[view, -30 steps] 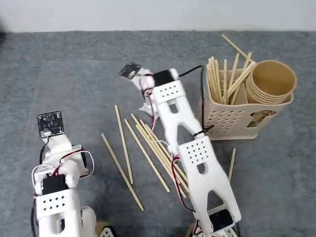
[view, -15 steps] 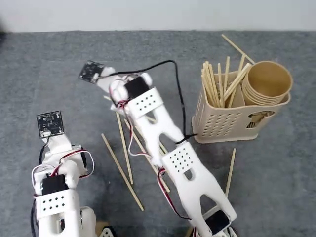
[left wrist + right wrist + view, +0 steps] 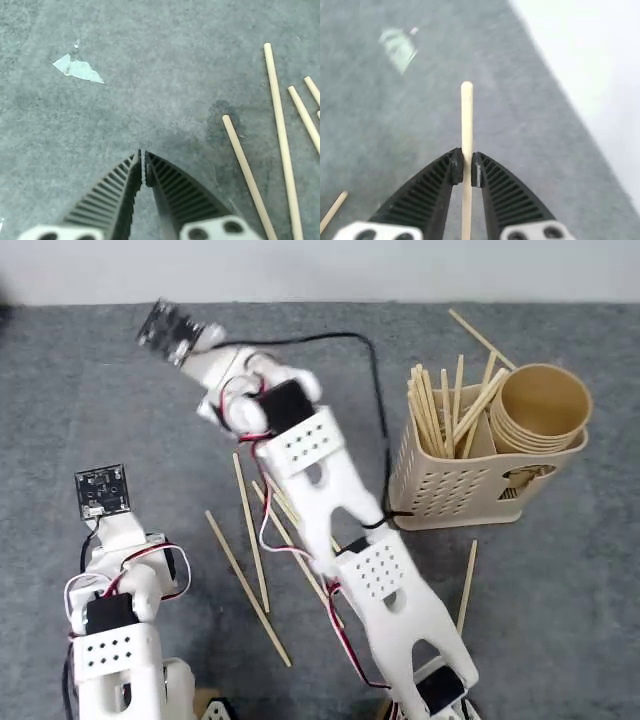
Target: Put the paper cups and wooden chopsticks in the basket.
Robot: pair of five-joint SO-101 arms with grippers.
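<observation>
Right pincer point(image 3: 466, 167): jaws clamped on one wooden chopstick point(image 3: 466, 120), which passes between the fingertips and projects beyond them above the grey mat point(image 3: 100, 390); left pincer point(image 3: 141, 162): jaws closed tip to tip with nothing between them, low over the mat.

Right arm point(image 3: 330, 500): extends from the near edge of the mat, passes just to the left of the basket point(image 3: 450, 485), and ends with its wrist well to the left of the basket and slightly beyond it; left arm point(image 3: 110, 630): folded at the near edge, well apart from the basket on its left.

Basket: beige, perforated walls, upright on the mat; stack of paper cups point(image 3: 545, 405): nested together, seated in the right compartment of the basket, rims above the basket wall; bundle of chopsticks point(image 3: 435, 415): standing in the left compartment of the basket, leaning at mixed angles, tips above the rim.

Loose chopsticks point(image 3: 250, 530): lying flat on the mat to the left of the basket, several partly covered by the right arm; single chopstick point(image 3: 467, 575): flat on the mat just in front of the basket; far chopstick point(image 3: 478, 335): slanted behind the basket, contact with the basket cannot be determined.

Pale scrap point(image 3: 77, 69): flat on the mat ahead of the left pincer; its position relative to the basket cannot be determined.
</observation>
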